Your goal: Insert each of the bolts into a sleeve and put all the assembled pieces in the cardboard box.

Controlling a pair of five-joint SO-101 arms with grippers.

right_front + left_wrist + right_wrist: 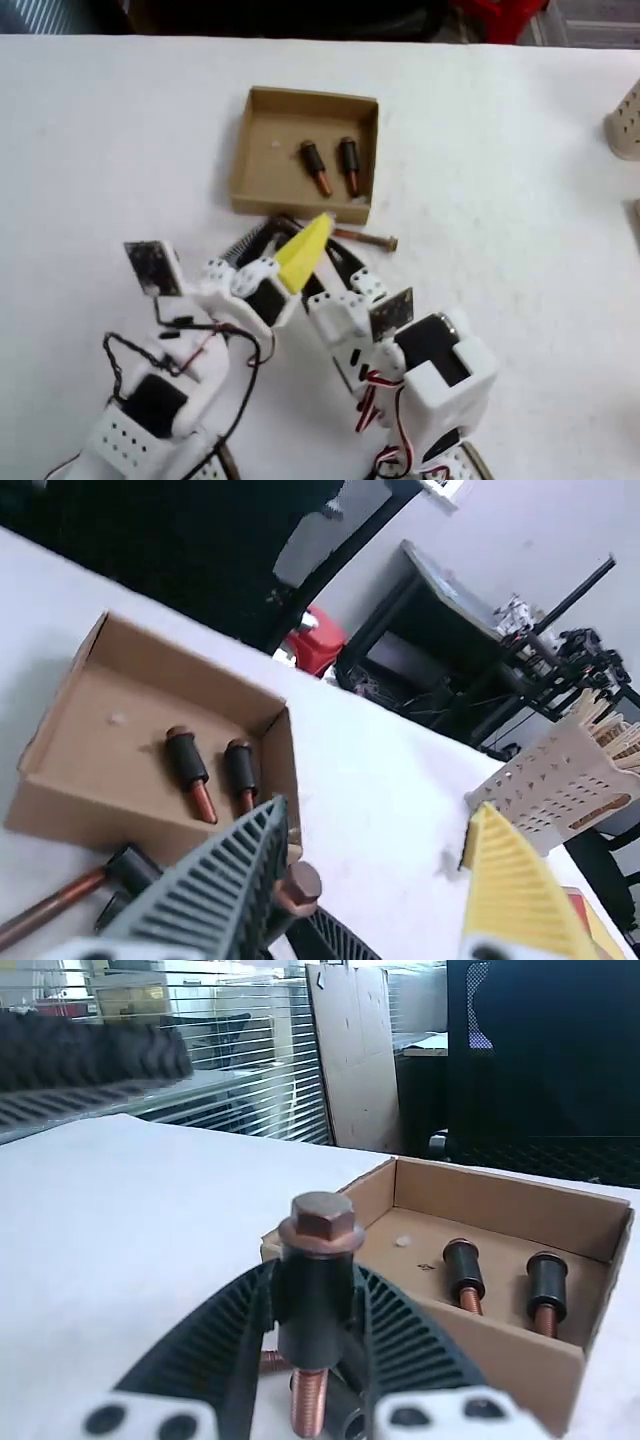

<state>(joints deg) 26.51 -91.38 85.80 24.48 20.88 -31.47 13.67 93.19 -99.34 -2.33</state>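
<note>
The cardboard box (pixel 262 150) lies open at the table's middle back, with two sleeved bolts (pixel 332 166) side by side inside. My right gripper (pixel 318 1295) is shut on a black sleeve (pixel 316 1295) held upright just in front of the box. A copper bolt (pixel 320 1222) stands in that sleeve, head up. My left gripper (pixel 378 820) is open, and its grey finger (pixel 225 890) sits beside that bolt head (pixel 298 885). Its yellow finger (pixel 303 252) covers the held piece from above. A loose bolt (pixel 365 238) lies before the box's front wall.
Another copper shaft with a black piece on its end (pixel 55 908) lies by the box's front wall. A beige perforated holder (pixel 625 125) stands at the table's right edge. Both arm bases crowd the near edge. Open table lies to the left and right.
</note>
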